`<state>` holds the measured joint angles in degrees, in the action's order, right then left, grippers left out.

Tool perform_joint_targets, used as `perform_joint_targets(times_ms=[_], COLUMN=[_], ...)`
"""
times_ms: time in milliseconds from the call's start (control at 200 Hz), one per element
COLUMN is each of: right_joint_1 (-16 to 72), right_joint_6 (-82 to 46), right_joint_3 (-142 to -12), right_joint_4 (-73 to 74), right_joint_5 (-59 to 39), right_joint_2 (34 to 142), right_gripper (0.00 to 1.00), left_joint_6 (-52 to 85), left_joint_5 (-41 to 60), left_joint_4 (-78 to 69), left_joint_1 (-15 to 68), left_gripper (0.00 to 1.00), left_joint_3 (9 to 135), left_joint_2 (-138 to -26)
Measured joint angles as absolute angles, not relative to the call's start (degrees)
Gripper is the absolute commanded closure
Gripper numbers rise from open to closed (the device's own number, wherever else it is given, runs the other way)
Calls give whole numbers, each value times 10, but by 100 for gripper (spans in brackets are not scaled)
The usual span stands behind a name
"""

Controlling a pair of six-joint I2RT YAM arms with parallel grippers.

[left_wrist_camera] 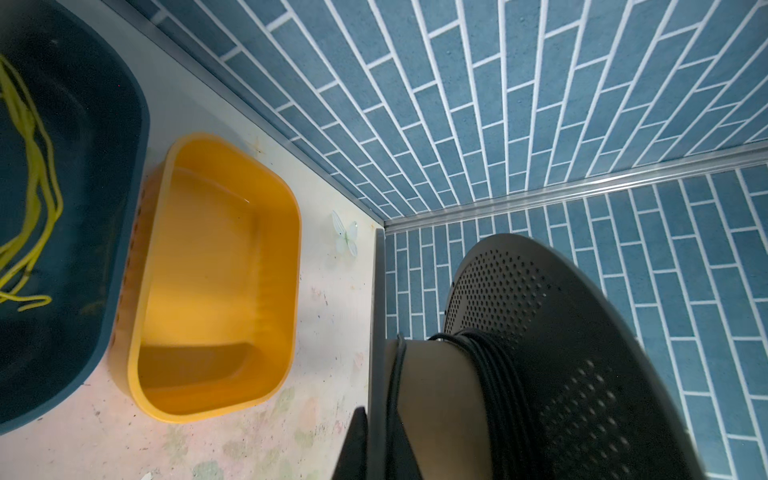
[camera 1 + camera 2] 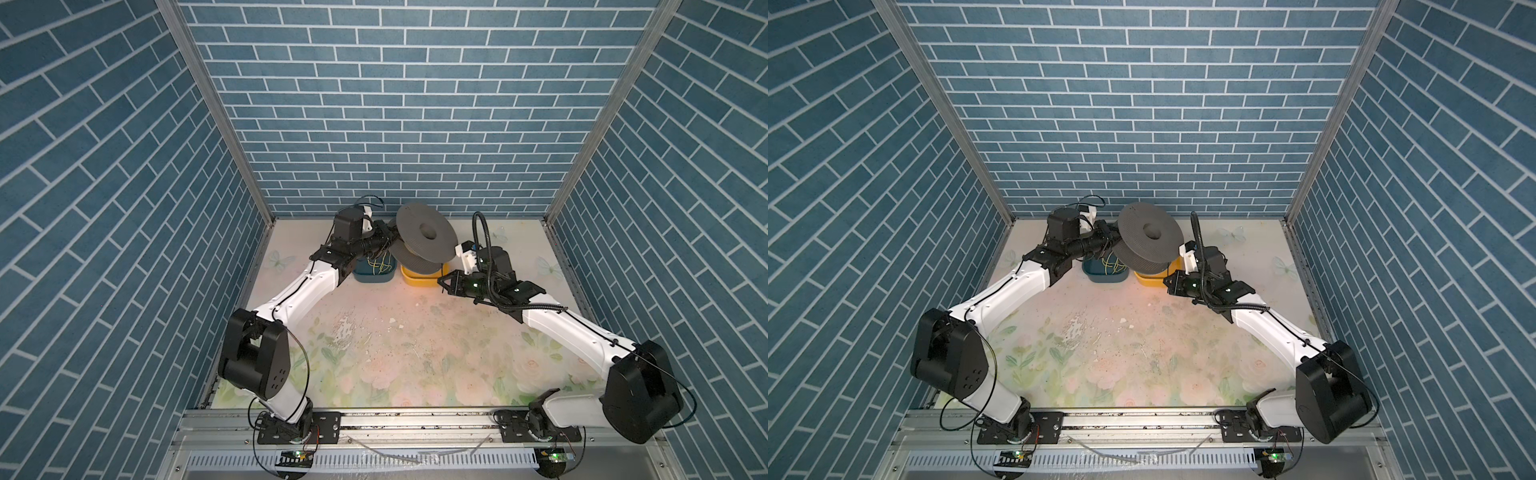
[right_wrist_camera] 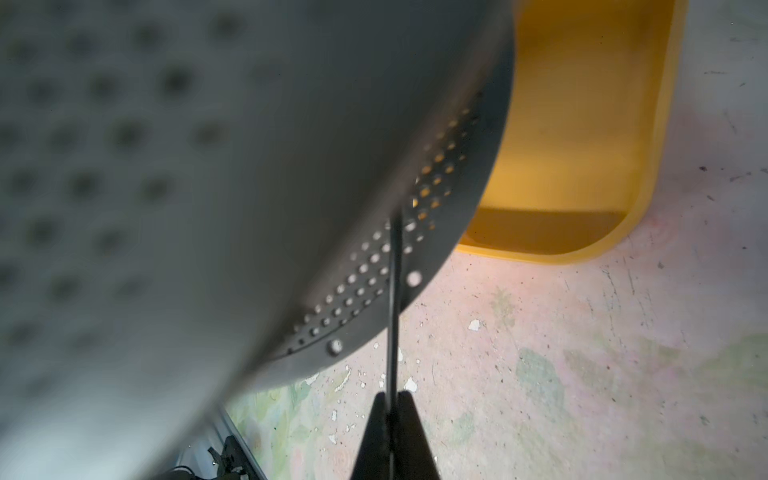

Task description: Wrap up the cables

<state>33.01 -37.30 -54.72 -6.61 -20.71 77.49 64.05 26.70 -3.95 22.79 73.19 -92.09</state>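
A grey perforated spool (image 2: 424, 232) (image 2: 1148, 237) hangs tilted above the two bins at the back of the table. My left gripper (image 2: 390, 236) (image 1: 376, 415) is shut on the thin edge of one spool flange (image 1: 376, 311), with a finger on each side. The black cable (image 1: 486, 374) lies in several turns round the brown hub. One taut strand of the cable (image 3: 392, 299) runs from the spool's rim down into my right gripper (image 3: 390, 401) (image 2: 441, 283), which is shut on it just right of the spool.
A yellow bin (image 2: 419, 281) (image 1: 216, 270) (image 3: 582, 124) sits under the spool. Left of it, a dark blue bin (image 2: 374, 276) (image 1: 83, 166) holds a thin yellow-green wire (image 1: 33, 166). Blue brick walls close the back and sides.
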Motion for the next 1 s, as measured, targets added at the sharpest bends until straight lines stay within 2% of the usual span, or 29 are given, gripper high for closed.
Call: perform_joint_targets(times_ms=[290,610,1000], right_joint_1=[347,360,371], right_joint_6=[-412,-555,-593], right_joint_3=[-559,-515,-477], right_joint_4=[-29,208,406], right_joint_5=[-209,-222,-166], right_joint_2=[773,793,854], right_gripper=[100,100,100], left_joint_6=[655,723,809], left_joint_5=[235,192,140], left_joint_4=[-81,-213,-351], left_joint_1=[243,260,292], left_gripper=[100,100,100], left_joint_3=[693,644,583], left_joint_2=[-925,-941,-951])
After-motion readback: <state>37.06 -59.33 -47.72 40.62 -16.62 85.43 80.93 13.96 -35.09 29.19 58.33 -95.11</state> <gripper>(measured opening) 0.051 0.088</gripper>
